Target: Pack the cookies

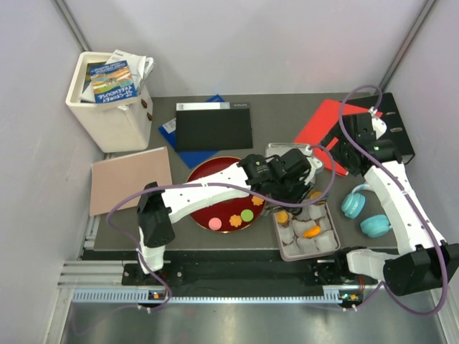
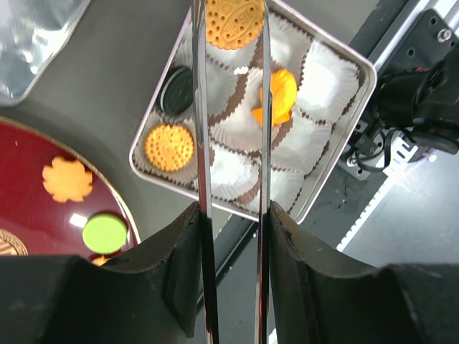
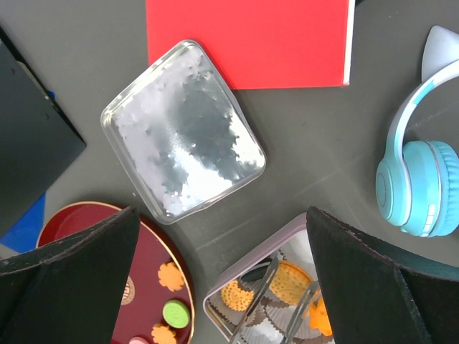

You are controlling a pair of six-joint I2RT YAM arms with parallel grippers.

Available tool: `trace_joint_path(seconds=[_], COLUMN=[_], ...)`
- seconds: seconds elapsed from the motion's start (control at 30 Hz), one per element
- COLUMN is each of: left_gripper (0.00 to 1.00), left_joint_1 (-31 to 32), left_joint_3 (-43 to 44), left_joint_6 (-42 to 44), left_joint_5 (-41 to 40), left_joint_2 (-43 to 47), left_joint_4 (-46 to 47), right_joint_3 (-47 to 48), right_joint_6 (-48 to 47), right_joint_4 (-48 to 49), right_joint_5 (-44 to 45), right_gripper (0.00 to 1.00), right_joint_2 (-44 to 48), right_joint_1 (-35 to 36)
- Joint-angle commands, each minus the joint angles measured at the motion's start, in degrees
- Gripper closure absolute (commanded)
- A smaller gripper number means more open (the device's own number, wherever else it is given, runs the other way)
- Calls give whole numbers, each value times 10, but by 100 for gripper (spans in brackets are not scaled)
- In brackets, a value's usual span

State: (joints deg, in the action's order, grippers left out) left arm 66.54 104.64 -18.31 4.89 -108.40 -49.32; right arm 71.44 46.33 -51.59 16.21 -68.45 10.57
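While the round orange cookie [image 2: 237, 29] faces up, the outstretched left end effector [image 2: 231, 13] clamps it with tongs; right end effector [image 3: 222, 215] gapes.

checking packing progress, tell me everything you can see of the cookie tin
The tin is a shallow silvery metal rectangle with rounded corners, lidless, lying flat on the dark mat just right of the red plate. White fluted paper cups fill it. Three hold a round orange cookie, a black cookie and an orange shaped piece. The left gripper holds tongs over it, gripping a second orange cookie.
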Motion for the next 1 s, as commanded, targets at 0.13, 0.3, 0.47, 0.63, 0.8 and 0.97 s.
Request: trace_joint_path(seconds=[0.13,0.3,0.47,0.63,0.8,0.97], left_gripper=[69,66,63,48,41,40], left_joint_1=[6,6,5,6,5,5], left_joint_3=[30,24,19,21,21,21], left_joint_6=[16,16,17,18,19,19], left_joint_5=[20,16,12,9,-1,-13], left_joint_2=[-18,-18,-20,-23,-22,-21], left_joint_4=[40,41,43,43,42,40], right_joint_3=[30,27,24,26,27,28], right_joint_6=[5,3,3,3,4,3], right_joint_4=[-4,-3,-1,-1,-1,1], right_joint_5=[0,0,-2,-2,-3,-4], right_gripper=[1,1,1,1,1,1], right_joint_2=[-6,-3,-2,-5,-8,-10], right_joint_1=[-5,-5,-5,-5,-5,-5])
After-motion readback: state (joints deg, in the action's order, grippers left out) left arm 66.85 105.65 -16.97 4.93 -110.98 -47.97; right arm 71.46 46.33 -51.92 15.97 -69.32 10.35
